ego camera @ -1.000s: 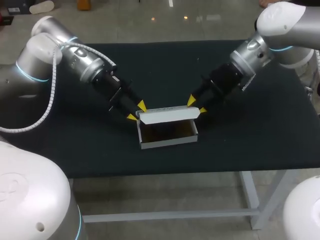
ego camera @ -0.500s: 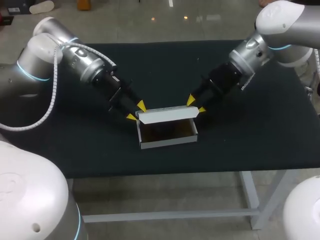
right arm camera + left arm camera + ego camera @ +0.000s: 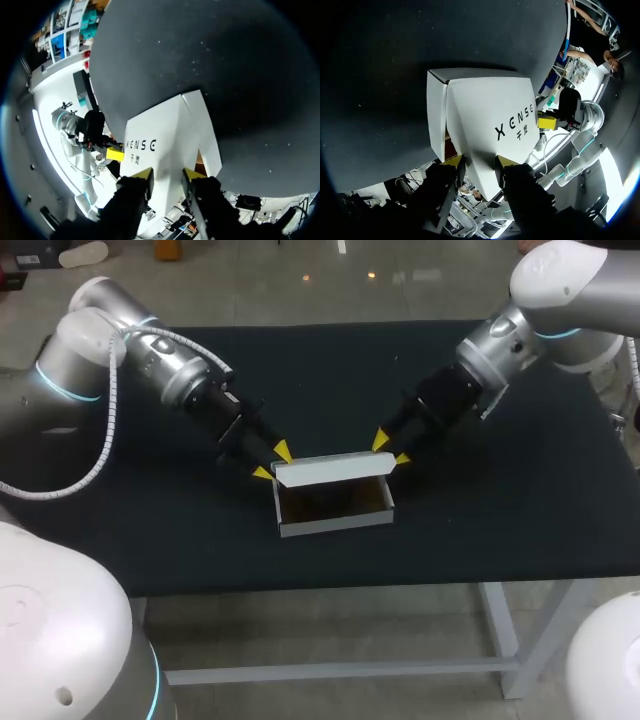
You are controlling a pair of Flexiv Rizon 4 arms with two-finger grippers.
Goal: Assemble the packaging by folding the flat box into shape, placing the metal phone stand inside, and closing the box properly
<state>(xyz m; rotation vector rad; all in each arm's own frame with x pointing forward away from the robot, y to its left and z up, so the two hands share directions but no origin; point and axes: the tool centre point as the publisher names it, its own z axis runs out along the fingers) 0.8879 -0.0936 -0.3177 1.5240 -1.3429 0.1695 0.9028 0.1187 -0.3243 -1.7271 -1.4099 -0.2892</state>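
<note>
The white box [image 3: 335, 523] stands near the table's front middle, its brown inside in shadow. A dark shape lies in it that I cannot make out. Its lid [image 3: 335, 470] is raised along the far side. My left gripper [image 3: 272, 462] is at the lid's left end and my right gripper [image 3: 391, 450] at its right end. In the left wrist view the printed lid [image 3: 490, 110] runs down between the fingers of the left gripper [image 3: 480, 161], touching both. The right wrist view shows the same: the lid [image 3: 160, 135] fills the gap of the right gripper [image 3: 167, 174].
The black table [image 3: 520, 500] stretches to both sides of the box and behind it. Its front edge [image 3: 400, 585] is a short way in front of the box.
The right arm has hardly moved, and the box's right end is almost where it was. The left arm has shifted slightly.
</note>
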